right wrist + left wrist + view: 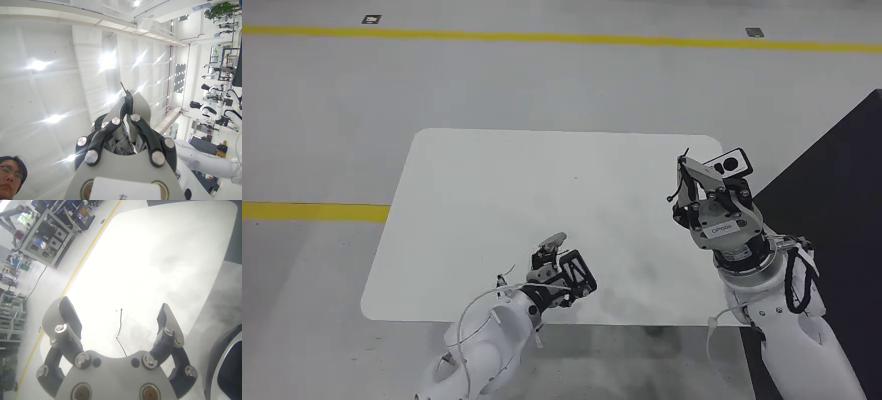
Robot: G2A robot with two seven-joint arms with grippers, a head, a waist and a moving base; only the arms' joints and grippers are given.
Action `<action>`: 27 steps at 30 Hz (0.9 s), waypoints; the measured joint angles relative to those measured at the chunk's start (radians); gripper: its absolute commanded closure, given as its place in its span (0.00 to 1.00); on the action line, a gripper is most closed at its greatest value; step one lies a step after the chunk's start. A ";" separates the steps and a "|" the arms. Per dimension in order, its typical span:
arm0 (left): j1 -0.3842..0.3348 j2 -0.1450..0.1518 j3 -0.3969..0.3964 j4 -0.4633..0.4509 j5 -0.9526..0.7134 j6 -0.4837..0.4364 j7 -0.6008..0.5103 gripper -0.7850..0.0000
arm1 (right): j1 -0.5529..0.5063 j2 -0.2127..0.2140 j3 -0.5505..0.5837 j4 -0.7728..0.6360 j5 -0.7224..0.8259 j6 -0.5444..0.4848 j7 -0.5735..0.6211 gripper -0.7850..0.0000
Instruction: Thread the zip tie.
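Note:
My right gripper [689, 172] is held above the white table's [492, 200] right side, pointing upward. It [128, 94] is shut on a thin black zip tie [123, 86], whose pointed tip sticks out past the fingertips. My left gripper [567, 262] is well above the table's near edge and open, with nothing between its fingers. In the left wrist view, a second thin black zip tie [119, 325] lies on the table [151, 247] just ahead of that open gripper [113, 304], running between the two fingers' lines.
A faint clear sheet or bag [136, 330] seems to lie beside the tie on the table. A dark panel [842, 180] stands at the table's right. Yellow floor lines [542, 38] run behind and left of the table.

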 measured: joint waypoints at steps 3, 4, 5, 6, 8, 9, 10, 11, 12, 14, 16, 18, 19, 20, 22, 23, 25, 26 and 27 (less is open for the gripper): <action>-0.004 -0.004 -0.002 0.009 -0.026 0.046 -0.014 0.00 | 0.000 0.000 0.000 0.000 0.000 0.000 0.000 1.00; -0.003 -0.004 -0.002 0.009 -0.022 0.041 -0.013 0.00 | 0.000 0.000 0.000 0.000 0.000 0.000 0.000 1.00; -0.003 -0.004 -0.002 0.008 -0.021 0.038 -0.013 0.00 | 0.000 0.000 0.000 0.000 0.000 0.000 0.000 1.00; -0.003 -0.004 -0.002 0.008 -0.020 0.037 -0.012 0.00 | 0.000 0.000 0.000 0.000 0.000 0.000 0.000 1.00; -0.003 -0.004 -0.002 0.008 -0.020 0.037 -0.012 0.00 | 0.000 0.000 0.000 0.000 0.000 0.000 0.000 1.00; -0.003 -0.004 -0.002 0.008 -0.020 0.037 -0.012 0.00 | 0.000 0.000 0.000 0.000 0.000 0.000 0.000 1.00; -0.002 -0.004 -0.001 0.009 -0.021 0.036 -0.012 0.00 | 0.000 0.000 0.000 0.000 0.000 0.000 0.000 1.00; -0.002 -0.003 0.000 0.013 -0.021 0.029 -0.011 0.00 | 0.000 0.000 0.000 0.000 0.000 0.000 0.000 1.00; -0.008 -0.004 0.004 0.021 -0.007 0.020 -0.020 0.00 | 0.000 0.000 0.000 0.000 0.000 0.000 0.000 1.00; -0.027 -0.008 0.023 0.032 0.045 0.030 -0.046 0.09 | 0.000 0.000 0.000 0.000 0.000 0.000 0.000 1.00; -0.054 -0.018 0.052 0.044 0.076 0.056 -0.073 0.26 | 0.000 0.000 0.000 0.000 0.000 0.000 0.000 1.00; -0.081 -0.029 0.073 0.062 0.079 0.077 -0.107 0.33 | 0.000 0.000 0.000 0.000 0.000 0.000 0.000 1.00; -0.092 -0.033 0.081 0.072 0.080 0.078 -0.124 0.43 | 0.000 0.000 0.000 0.000 0.000 0.000 0.000 1.00; -0.104 -0.037 0.088 0.083 0.085 0.077 -0.145 0.45 | 0.000 0.000 0.000 0.000 0.000 0.000 0.000 1.00; -0.125 -0.045 0.102 0.109 0.080 0.072 -0.191 0.51 | 0.000 0.000 0.000 0.000 0.000 0.000 0.000 1.00; -0.132 -0.048 0.104 0.120 0.068 0.068 -0.210 0.52 | 0.000 0.000 0.000 0.000 0.000 0.000 0.000 1.00; -0.146 -0.055 0.099 0.145 0.043 0.070 -0.251 0.54 | 0.000 0.000 0.000 0.000 0.000 0.000 0.000 1.00; -0.151 -0.057 0.099 0.156 0.040 0.073 -0.268 0.54 | 0.000 0.000 0.000 0.000 0.000 0.000 0.000 1.00; -0.157 -0.061 0.101 0.168 0.037 0.075 -0.287 0.53 | 0.000 0.000 0.000 0.000 0.000 0.000 0.000 1.00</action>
